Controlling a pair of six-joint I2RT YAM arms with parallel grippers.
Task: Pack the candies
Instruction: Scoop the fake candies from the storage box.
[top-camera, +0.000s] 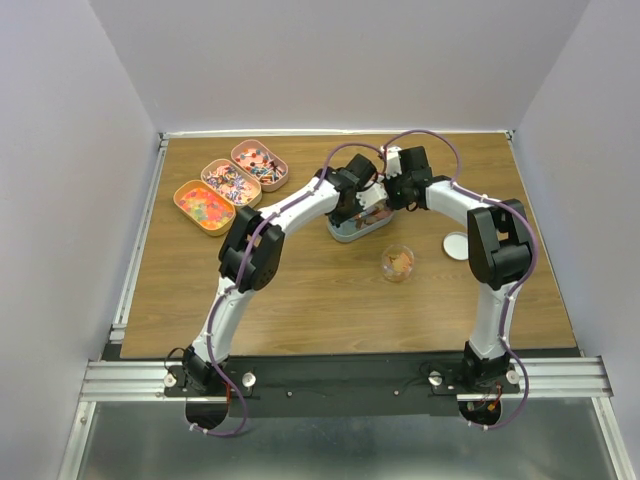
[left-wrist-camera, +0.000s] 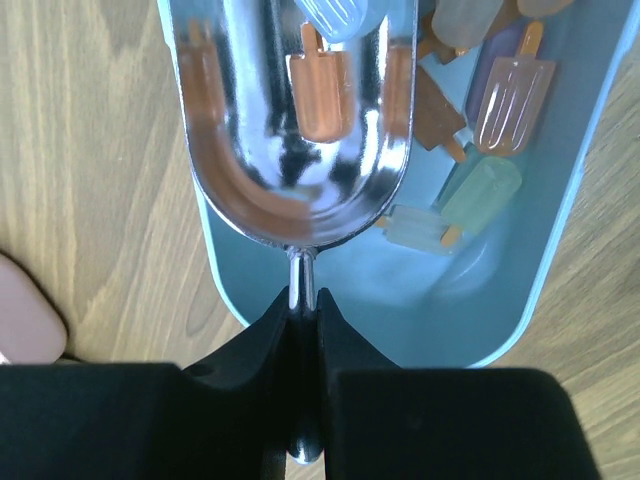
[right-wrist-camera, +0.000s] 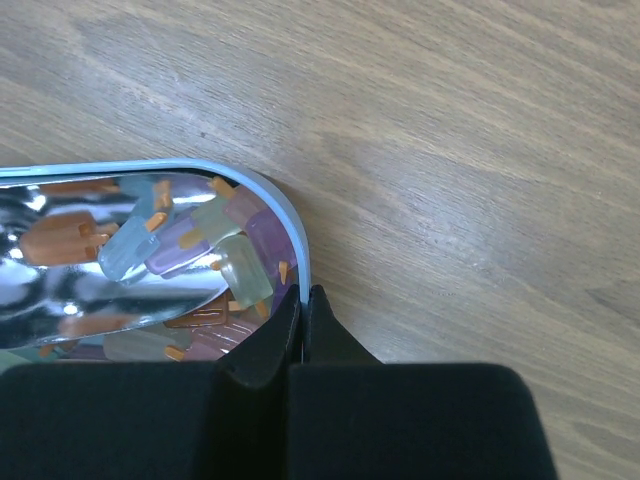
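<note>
A light-blue oval tin sits mid-table, holding popsicle-shaped pastel candies. My left gripper is shut on the thin handle of a silver metal scoop. The scoop's bowl lies inside the tin with several orange, blue and purple candies in it. My right gripper is shut on the tin's rim, one finger inside and one outside. The scoop's shiny bowl shows under the candies in the right wrist view.
An orange, a peach and a pink oval tin of mixed small sweets stand in a row at the back left. A small clear cup with some orange sweets stands in front of the blue tin. A white round lid lies to its right.
</note>
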